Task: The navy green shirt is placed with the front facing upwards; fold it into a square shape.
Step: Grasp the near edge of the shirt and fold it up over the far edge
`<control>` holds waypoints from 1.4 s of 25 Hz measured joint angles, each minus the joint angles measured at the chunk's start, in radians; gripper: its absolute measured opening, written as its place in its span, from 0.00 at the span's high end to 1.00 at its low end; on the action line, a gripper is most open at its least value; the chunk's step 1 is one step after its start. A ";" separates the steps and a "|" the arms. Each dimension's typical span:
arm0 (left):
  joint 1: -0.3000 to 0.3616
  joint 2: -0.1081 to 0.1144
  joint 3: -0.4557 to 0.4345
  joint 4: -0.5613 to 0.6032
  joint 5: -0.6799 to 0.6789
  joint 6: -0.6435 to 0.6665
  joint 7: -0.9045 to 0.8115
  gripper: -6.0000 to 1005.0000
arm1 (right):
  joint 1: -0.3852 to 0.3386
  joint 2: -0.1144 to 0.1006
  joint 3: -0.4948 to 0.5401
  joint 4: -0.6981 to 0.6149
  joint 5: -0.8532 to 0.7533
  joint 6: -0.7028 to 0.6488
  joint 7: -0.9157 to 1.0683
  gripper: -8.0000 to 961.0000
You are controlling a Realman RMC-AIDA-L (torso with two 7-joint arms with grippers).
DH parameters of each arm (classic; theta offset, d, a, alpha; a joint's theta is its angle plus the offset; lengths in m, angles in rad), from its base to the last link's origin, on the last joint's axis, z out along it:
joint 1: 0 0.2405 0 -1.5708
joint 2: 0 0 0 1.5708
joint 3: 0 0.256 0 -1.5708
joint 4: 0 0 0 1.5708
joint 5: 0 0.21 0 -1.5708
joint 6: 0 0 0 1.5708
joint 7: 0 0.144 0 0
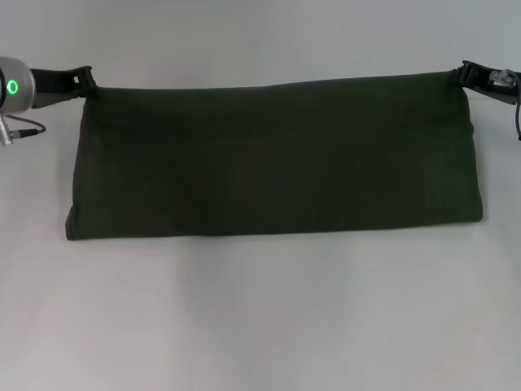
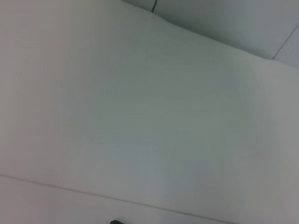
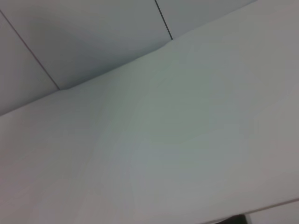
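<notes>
Mid-fold: the navy green shirt (image 1: 273, 159) lies as a wide band across the white counter (image 1: 260, 326), its far corners pinched by the left gripper (image 1: 84, 79) at 10 o'clock and the right gripper (image 1: 461, 75) at 2 o'clock, fingers clenched on cloth — next, judged, a release, then a crosswise fold toward a square.

Shirt (image 1: 273, 159) on table (image 1: 260, 326), left hand (image 1: 84, 81) and right hand (image 1: 464, 75) at its far corners.
</notes>
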 joint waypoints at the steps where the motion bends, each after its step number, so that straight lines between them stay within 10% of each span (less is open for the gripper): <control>1: -0.002 0.000 0.000 -0.004 0.000 -0.005 -0.002 0.94 | 0.000 0.000 0.000 0.000 0.000 0.000 0.000 0.94; 26: 0.005 -0.011 0.005 -0.010 -0.005 -0.064 -0.010 0.94 | 0.058 -0.015 -0.049 0.046 -0.001 0.041 0.001 0.93; 35: 0.005 -0.036 -0.005 -0.008 -0.043 -0.140 -0.012 0.85 | 0.070 -0.087 -0.068 0.089 -0.002 0.016 0.010 0.81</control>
